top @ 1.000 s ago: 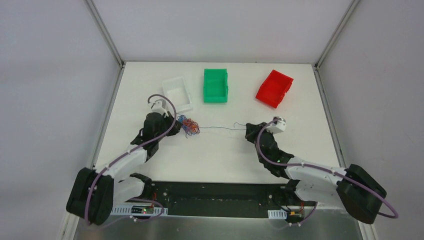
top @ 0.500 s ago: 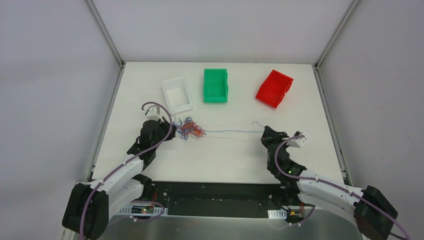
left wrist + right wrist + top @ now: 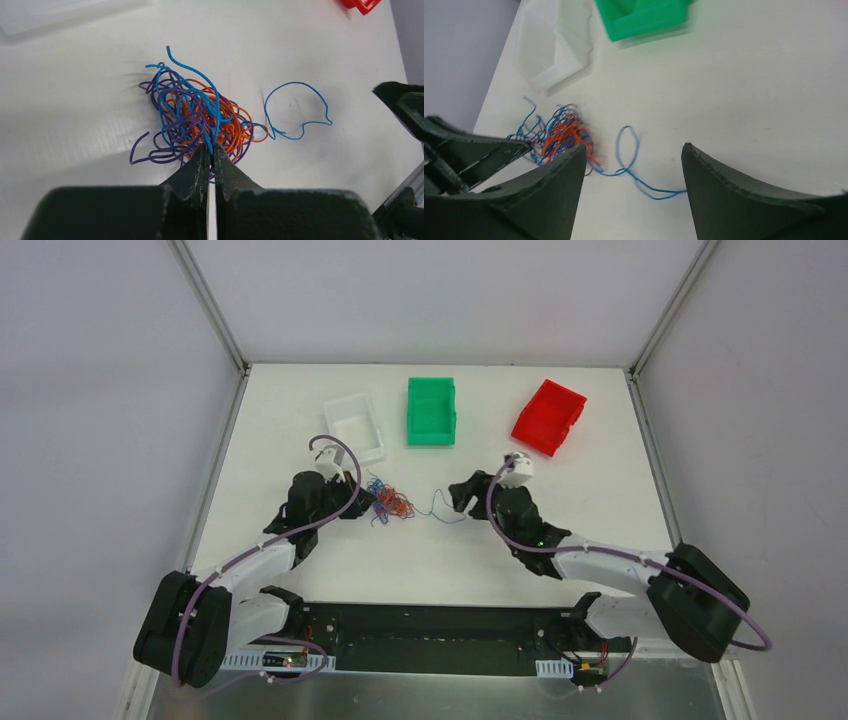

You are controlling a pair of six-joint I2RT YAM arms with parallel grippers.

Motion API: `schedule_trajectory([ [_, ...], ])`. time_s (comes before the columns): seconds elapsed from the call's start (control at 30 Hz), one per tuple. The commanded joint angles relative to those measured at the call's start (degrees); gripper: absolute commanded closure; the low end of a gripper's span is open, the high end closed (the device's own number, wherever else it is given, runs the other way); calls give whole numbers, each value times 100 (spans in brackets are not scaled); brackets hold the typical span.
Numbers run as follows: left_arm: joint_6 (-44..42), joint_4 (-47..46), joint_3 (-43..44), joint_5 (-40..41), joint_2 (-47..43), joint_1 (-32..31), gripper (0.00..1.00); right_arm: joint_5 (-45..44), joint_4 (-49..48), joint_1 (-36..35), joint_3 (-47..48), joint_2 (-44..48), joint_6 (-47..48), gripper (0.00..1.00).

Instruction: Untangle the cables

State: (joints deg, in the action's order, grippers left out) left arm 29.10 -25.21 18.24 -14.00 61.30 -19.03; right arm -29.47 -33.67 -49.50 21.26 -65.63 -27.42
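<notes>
The cables are a palm-sized knot (image 3: 388,502) of blue, orange and purple wire on the white table, seen large in the left wrist view (image 3: 200,112). My left gripper (image 3: 362,502) is shut (image 3: 211,149) on strands at the knot's near edge. One blue strand (image 3: 440,510) trails right from the knot in slack loops (image 3: 295,107). My right gripper (image 3: 458,494) stands open just right of the knot, with that blue strand (image 3: 659,197) lying on the table between its jaws (image 3: 633,147), free of both. The knot (image 3: 561,132) shows by its left finger.
Three bins stand along the far side: white (image 3: 355,428), green (image 3: 431,410) and red (image 3: 548,416). The white bin is closest to the knot and my left arm. Grey walls close in the table on both sides.
My right gripper has opened and let go of the blue strand, then swung left toward the knot. The strand, taut before, now lies slack in loops.
</notes>
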Motion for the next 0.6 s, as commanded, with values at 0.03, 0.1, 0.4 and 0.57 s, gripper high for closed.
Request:
schedule_trajectory([
  [0.03,-118,-761,244,-919,142,31,100,2564,44,-6,1303,-1289,1000,28],
  [0.1,-92,-903,233,-1106,160,30,100,3045,316,-8,1801,-1747,1262,30],
  [0.4,6,-1569,83,-1683,119,4,100,4619,1104,95,3140,-3027,1614,42],
  [0.57,-16,-1489,41,-1479,4,0,100,4628,724,116,2875,-3082,1435,44],
])
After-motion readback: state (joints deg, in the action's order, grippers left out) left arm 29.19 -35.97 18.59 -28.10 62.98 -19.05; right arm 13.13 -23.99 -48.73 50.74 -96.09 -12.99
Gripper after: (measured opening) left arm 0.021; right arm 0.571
